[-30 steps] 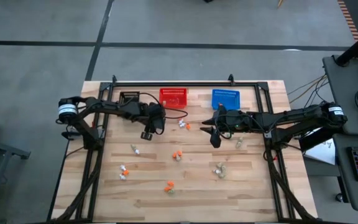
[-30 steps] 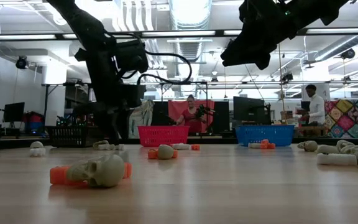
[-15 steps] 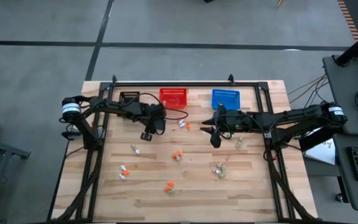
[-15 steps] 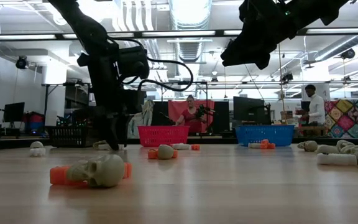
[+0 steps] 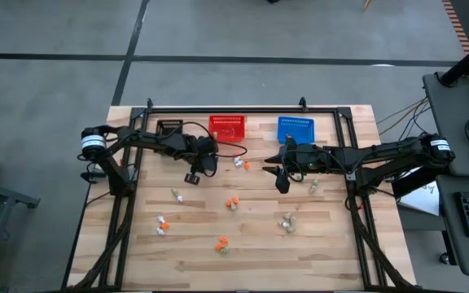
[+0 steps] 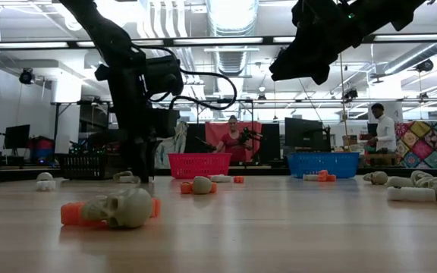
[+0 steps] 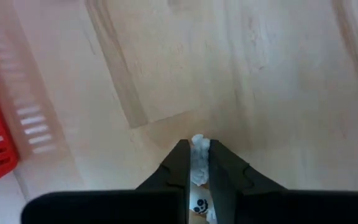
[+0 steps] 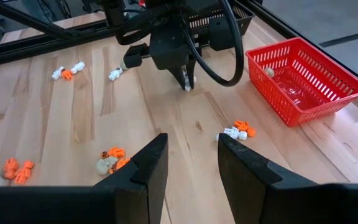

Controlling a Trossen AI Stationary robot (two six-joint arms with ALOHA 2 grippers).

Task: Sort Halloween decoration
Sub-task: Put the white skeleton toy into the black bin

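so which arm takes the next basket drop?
Left. The left gripper is shut on a white trinket at the table, beside the red basket. The right gripper hangs open, holding nothing.

High view hung overhead, faced straight down on whole table [image 5: 243, 236]. Low view sat at tabletop level, faced room. Left wrist view pressed close to boards. Right wrist view stood farther back; shared red basket [image 8: 303, 78] with others.

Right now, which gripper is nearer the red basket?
Left. The left gripper sits just in front of the red basket, shut on a white trinket. The right gripper hangs farther off, toward the blue basket side.
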